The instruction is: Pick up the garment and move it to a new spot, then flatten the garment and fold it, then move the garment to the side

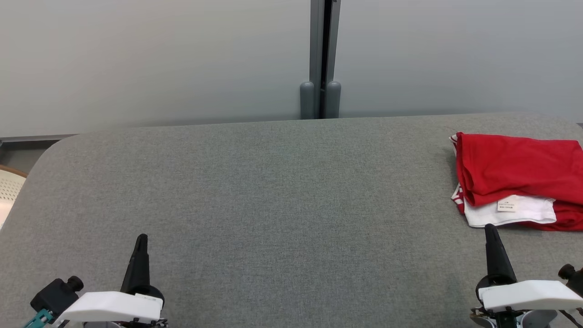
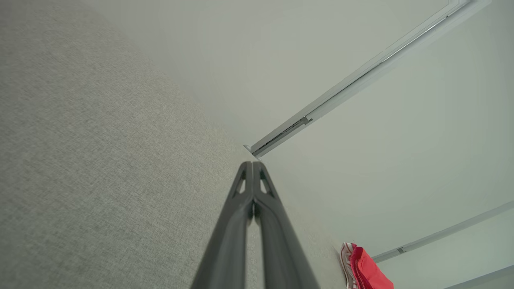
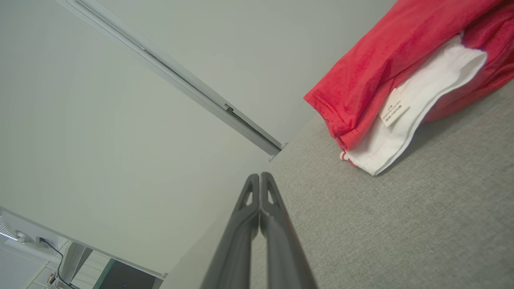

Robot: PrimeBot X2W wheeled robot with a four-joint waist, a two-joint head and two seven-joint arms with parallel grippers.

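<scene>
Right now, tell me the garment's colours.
The garment is red with a white part; clearest in the right wrist view.

The red garment (image 1: pixel 519 168) lies folded at the table's far right, its white lining and label showing.

A grey fabric table (image 1: pixel 273 205) lies in front. Behind its far edge stands a pale wall (image 1: pixel 136 59) with a dark upright seam (image 1: pixel 321 54). Off the table's left corner sits a perforated chair (image 1: pixel 8 193).
</scene>
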